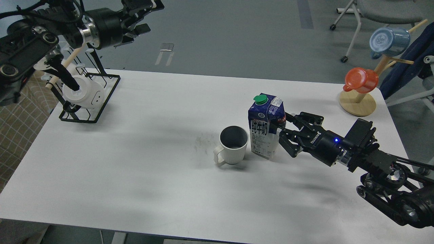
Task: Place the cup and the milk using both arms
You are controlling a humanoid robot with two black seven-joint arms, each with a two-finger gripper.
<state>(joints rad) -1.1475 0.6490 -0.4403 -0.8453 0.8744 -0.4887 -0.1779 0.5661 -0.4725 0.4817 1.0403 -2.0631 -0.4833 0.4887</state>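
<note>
Head view gives you the milk (266, 127) upright on the white table (135, 162), the cup (232, 145) just beside it on its left (handle toward you); your right gripper (284, 130) sits at the carton's right side, jaws apart around its edge; your left gripper (140, 20) hangs high over the black rack (101, 98), jaws apart, empty.
</note>
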